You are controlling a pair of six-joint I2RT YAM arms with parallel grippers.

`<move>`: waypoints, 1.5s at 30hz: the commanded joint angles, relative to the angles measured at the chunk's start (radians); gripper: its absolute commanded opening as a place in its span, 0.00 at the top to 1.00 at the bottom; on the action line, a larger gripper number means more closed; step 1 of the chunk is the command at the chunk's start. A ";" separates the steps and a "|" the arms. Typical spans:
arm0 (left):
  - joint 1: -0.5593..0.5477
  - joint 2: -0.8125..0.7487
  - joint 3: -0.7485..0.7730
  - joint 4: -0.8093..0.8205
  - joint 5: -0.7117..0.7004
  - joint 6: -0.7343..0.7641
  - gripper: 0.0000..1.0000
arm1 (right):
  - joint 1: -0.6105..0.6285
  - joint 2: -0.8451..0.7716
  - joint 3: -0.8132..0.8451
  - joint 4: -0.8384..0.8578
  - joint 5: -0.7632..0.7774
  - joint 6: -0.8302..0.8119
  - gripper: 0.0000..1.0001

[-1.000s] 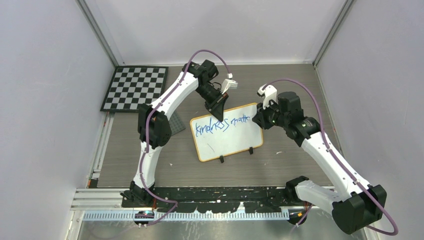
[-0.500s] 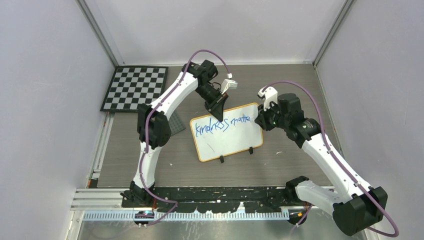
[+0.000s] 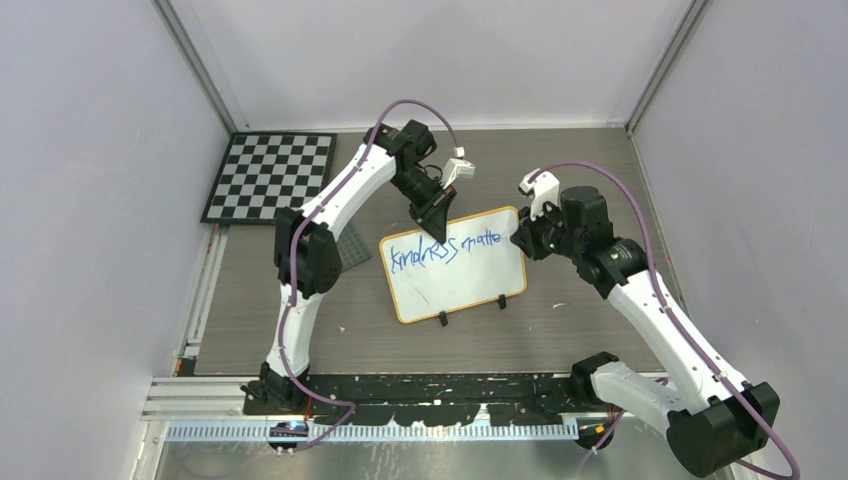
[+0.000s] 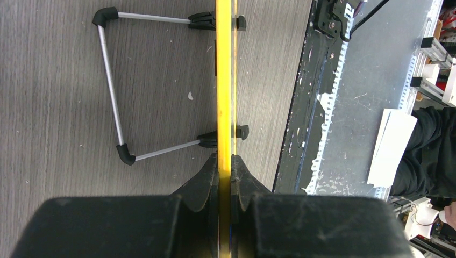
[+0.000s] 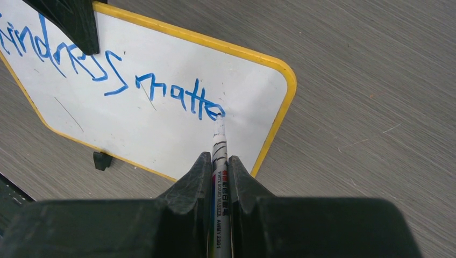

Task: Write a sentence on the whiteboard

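Right pincer (image 5: pixel 218 161) shut tight on a whiteboard marker (image 5: pixel 220 141), barrel running forward between its fingers. Marker tip touches the whiteboard (image 5: pixel 140 134) just ahead of this pincer, at the tail of the sentence (image 5: pixel 115 80): blue script, reads "kindness matte". Left pincer (image 4: pixel 225 161) clamped on the board's upper frame edge, above "kindness". Wire prop stand (image 4: pixel 110 91) behind the board, on grey tabletop (image 4: pixel 54 107). Checkerboard (image 3: pixel 268 177) lies well off to the left pincer's left.

Orange-framed whiteboard (image 3: pixel 455 290) stands skewed on two black feet. Blue sentence (image 3: pixel 440 248) along its top reads "kindness matte".
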 commanded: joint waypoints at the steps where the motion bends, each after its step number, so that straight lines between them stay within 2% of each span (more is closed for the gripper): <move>1: -0.009 -0.029 -0.020 -0.049 -0.046 0.046 1.00 | -0.004 -0.012 0.036 0.065 0.032 0.000 1.00; 11: -0.008 -0.030 -0.016 -0.048 -0.046 0.045 1.00 | -0.004 0.010 0.013 0.091 0.060 -0.002 1.00; 21: -0.008 -0.027 -0.015 -0.048 -0.046 0.042 1.00 | -0.004 -0.002 -0.016 0.046 0.103 -0.028 1.00; 31: -0.009 -0.028 -0.012 -0.049 -0.046 0.041 1.00 | -0.005 -0.001 -0.018 0.002 0.051 -0.038 1.00; 45: -0.009 -0.032 -0.016 -0.049 -0.049 0.043 1.00 | -0.004 0.004 0.012 0.072 0.083 0.009 1.00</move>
